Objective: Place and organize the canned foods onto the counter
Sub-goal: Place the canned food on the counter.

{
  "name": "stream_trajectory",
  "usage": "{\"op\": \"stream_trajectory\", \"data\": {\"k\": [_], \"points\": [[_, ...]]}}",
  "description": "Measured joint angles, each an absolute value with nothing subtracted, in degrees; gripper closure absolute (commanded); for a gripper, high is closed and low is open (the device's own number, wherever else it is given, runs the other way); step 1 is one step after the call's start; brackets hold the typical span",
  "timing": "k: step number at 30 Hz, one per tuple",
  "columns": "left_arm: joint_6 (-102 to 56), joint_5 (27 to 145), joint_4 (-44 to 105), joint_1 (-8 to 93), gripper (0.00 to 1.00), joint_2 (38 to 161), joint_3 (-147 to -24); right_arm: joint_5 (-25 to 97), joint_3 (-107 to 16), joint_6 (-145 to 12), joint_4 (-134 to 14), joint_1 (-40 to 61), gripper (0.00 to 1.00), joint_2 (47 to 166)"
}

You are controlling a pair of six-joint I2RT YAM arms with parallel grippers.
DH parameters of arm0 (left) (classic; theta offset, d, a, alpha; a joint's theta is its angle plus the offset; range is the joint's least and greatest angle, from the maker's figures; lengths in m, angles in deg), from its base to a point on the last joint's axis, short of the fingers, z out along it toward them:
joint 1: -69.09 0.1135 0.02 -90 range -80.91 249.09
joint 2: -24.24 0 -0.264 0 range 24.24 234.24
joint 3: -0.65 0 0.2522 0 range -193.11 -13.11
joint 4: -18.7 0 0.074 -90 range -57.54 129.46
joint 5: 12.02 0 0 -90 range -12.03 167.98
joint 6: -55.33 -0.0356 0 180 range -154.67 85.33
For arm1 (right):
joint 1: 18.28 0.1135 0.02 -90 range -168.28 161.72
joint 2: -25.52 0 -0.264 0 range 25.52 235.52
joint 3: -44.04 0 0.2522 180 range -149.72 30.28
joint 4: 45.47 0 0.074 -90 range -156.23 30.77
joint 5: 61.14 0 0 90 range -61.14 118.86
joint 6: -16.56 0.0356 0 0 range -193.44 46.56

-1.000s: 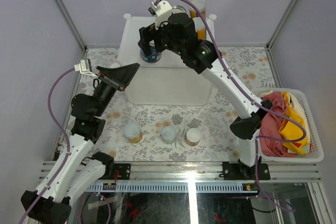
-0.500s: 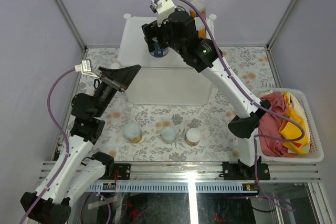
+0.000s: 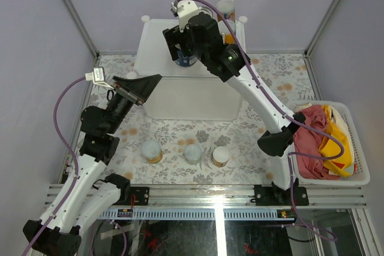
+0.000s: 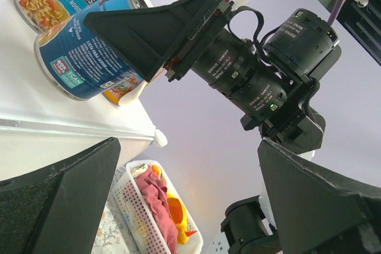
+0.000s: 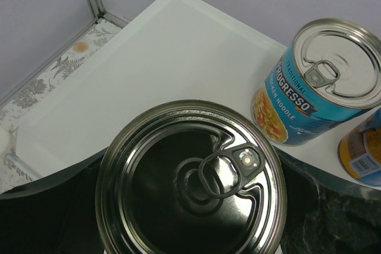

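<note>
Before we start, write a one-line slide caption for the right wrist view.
Right gripper holding a pull-tab can over the white counter, beside a Progresso soup can.

My right gripper has carried the blue can back and rightward across the white tabletop, nearer its far edge; the arm's elbow followed slightly.

Pale lavender-grey walls meet slim metal corner posts around a table covered in grey floral-print cloth. A ribbed aluminium rail runs along its near edge, catching a bright reflection.
</note>
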State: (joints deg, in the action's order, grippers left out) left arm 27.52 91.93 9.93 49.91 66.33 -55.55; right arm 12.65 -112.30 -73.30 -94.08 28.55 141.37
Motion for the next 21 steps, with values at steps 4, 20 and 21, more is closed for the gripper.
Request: {"op": "stream_trajectory", "data": {"k": [4,20,21], "points": [[27.3,92.2,10.0,49.9,0.00,66.4,-55.5,11.8,-112.7,-73.2,-94.8,28.4,1.00,142.0],[27.1,93.5,10.1,49.9,0.00,67.9,-56.5,10.3,-114.0,-71.2,-97.6,25.9,1.00,142.1],[27.1,93.6,10.1,49.9,0.00,68.1,-56.5,10.2,-114.0,-71.1,-97.6,25.7,1.00,142.1]]}}
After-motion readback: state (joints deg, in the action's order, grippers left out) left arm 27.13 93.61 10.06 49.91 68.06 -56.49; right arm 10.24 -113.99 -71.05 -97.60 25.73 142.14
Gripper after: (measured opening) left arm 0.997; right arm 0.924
